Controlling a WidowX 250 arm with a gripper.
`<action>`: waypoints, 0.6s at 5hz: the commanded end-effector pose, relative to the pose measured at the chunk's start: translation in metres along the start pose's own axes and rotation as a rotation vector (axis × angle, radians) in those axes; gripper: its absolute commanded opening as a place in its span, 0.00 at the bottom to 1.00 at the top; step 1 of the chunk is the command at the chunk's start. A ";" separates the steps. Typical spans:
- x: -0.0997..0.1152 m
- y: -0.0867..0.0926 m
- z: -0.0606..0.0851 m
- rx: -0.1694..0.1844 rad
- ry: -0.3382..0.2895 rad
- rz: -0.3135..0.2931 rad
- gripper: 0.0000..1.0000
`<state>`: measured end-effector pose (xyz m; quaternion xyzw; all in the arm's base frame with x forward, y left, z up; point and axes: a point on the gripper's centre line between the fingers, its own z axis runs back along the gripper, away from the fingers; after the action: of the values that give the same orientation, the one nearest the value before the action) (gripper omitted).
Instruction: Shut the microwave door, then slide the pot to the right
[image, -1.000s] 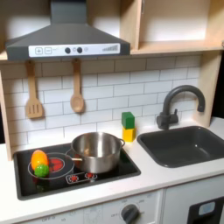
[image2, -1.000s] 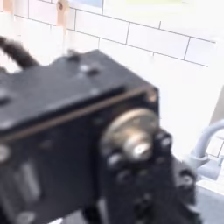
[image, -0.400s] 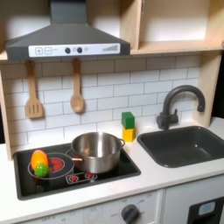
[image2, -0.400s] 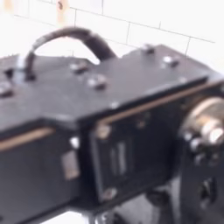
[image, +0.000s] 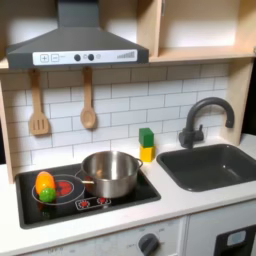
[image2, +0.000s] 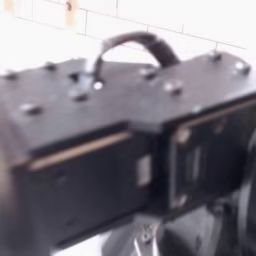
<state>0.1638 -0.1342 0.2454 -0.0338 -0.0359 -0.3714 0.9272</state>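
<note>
The pot (image: 110, 172) is shiny steel, wide and shallow. It stands on the black stovetop (image: 140, 192) in the first exterior view, over the right burner, with its short handle pointing to the first exterior view's left. The microwave door is out of view. In the second exterior view the arm's black housing (image2: 110, 150) is close up and blurred, with a looped cable (image2: 130, 45) on top. Its fingers are hidden.
An orange, yellow and green toy (image: 45, 185) lies on the left burner. Green and yellow blocks (image: 147, 145) stand behind the pot. A dark sink (image: 212, 165) with a faucet (image: 205, 118) lies right of the stove. A spatula (image: 38, 105) and a spoon (image: 88, 100) hang on the tiled wall.
In the second exterior view the arm's black housing has swung across the picture and the cable loop has shifted right. The pot and everything else on the counter have stayed put.
</note>
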 end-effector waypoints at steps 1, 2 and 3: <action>0.021 0.026 0.003 0.019 -0.018 0.061 1.00; 0.021 0.040 0.007 0.024 -0.028 0.093 1.00; 0.017 0.060 0.008 0.034 -0.024 0.150 1.00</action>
<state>0.2193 -0.0981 0.2520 -0.0229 -0.0500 -0.2891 0.9557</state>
